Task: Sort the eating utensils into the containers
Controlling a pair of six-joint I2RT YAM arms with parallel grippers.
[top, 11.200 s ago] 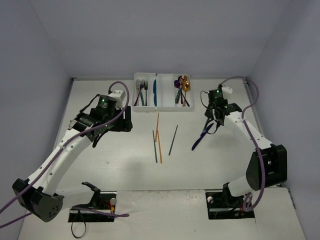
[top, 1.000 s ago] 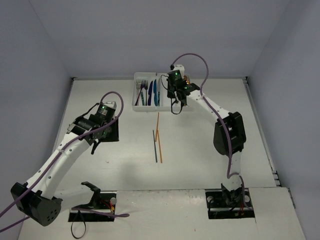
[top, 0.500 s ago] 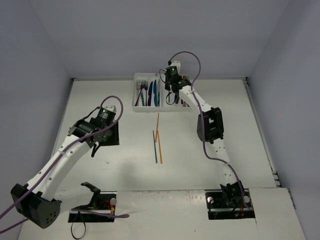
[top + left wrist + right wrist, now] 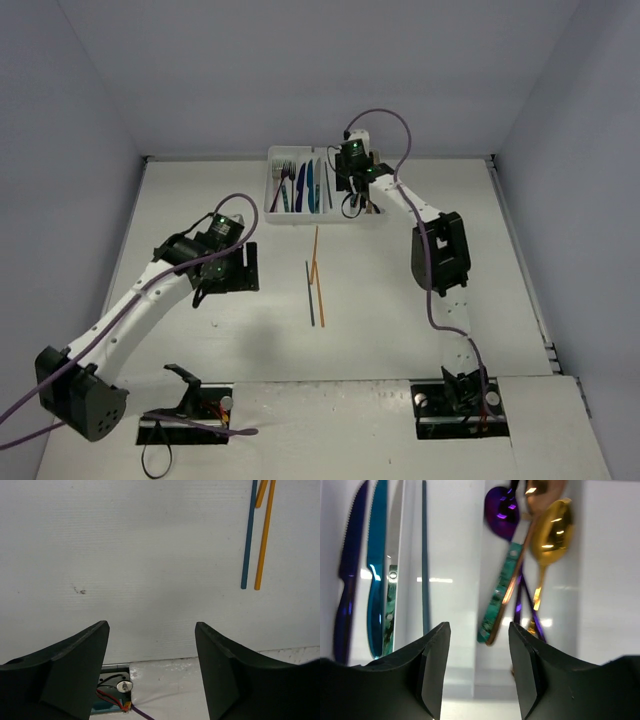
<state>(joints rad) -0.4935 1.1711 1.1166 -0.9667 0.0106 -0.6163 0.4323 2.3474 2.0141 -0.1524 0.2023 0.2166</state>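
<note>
right gripper (image 4: pixel 476 630) spread over glossy white plastic tray (image 4: pixel 290 219) by the far wall, left gripper (image 4: pixel 151 630) spread above matte table (image 4: pixel 125 555), slim orange chopsticks (image 4: pixel 319 278) and blue chopstick (image 4: pixel 310 295) lying to its right

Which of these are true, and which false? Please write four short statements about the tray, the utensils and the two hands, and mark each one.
1. The right hand is open and empty above the tray. True.
2. The left hand grips an orange chopstick. False: it is open and empty, and the orange chopsticks lie on the table.
3. A blue chopstick lies inside the tray. True.
4. The spoons share one compartment with the knives. False: they lie in separate compartments.
</note>
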